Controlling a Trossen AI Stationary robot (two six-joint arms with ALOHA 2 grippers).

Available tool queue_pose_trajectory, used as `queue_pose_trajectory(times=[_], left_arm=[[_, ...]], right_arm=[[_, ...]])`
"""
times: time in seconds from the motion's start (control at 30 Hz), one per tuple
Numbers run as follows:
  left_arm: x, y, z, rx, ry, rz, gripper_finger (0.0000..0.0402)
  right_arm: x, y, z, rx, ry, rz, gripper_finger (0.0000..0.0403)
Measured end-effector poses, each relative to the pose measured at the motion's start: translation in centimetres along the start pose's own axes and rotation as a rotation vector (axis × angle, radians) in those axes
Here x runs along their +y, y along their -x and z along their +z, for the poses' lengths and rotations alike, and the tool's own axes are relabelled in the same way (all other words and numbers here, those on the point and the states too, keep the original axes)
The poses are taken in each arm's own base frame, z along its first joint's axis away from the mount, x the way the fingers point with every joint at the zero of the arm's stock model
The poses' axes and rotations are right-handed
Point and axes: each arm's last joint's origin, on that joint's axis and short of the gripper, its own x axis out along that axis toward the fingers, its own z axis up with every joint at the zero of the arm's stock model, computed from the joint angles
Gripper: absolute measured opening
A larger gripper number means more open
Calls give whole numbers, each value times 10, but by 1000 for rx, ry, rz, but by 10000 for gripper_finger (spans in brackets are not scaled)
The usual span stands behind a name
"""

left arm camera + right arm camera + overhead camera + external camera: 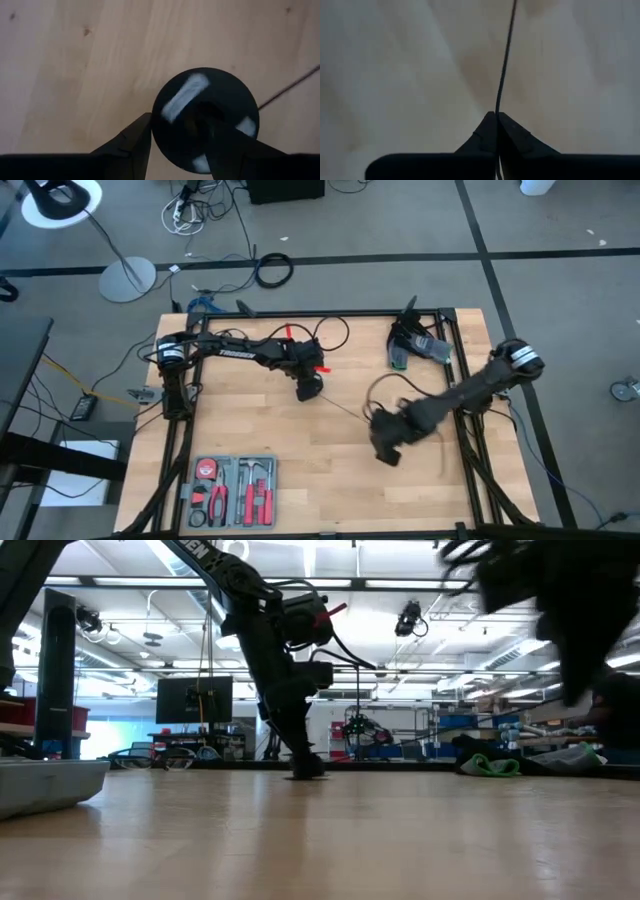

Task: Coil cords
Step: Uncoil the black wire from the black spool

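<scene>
Left wrist view: L jaws grip round glossy black puck (205, 120) on pale wood; R jaws pinch thin cord (506, 55).

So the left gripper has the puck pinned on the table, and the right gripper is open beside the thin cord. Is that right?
Not quite. The right gripper is shut on the thin cord; the right wrist view shows its fingers closed together with the cord running out from between them. The rest holds: the left gripper is closed around the puck on the table.
</scene>
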Motion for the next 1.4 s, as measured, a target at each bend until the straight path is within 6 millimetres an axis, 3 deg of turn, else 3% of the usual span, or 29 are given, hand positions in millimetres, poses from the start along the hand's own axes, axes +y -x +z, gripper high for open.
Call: queue_pose_trajectory(times=[0.2,0.37,0.47,0.53,0.8,1.07,1.27,1.4], left_arm=[[1,1,-1,8,-1,19,165],[-1,1,0,-1,-1,-1,165],[0,2,2,-14,0,-7,165],[0,1,0,7,-3,8,165],[1,0,-1,12,-2,15,165],[1,0,-1,10,-2,10,165],[1,0,-1,8,-2,8,165],[1,0,-1,7,-2,6,165]], right_arm=[[19,30,-76,88,-218,-57,1],[20,53,-141,36,-477,-124,0],[15,60,-168,-86,-553,-149,0],[12,60,-171,-144,-524,-174,0],[-7,61,-111,-655,-497,-263,7],[-13,42,-43,-570,-463,-293,28],[-11,34,14,-527,-255,-106,41],[-16,33,39,-503,-154,13,58]])
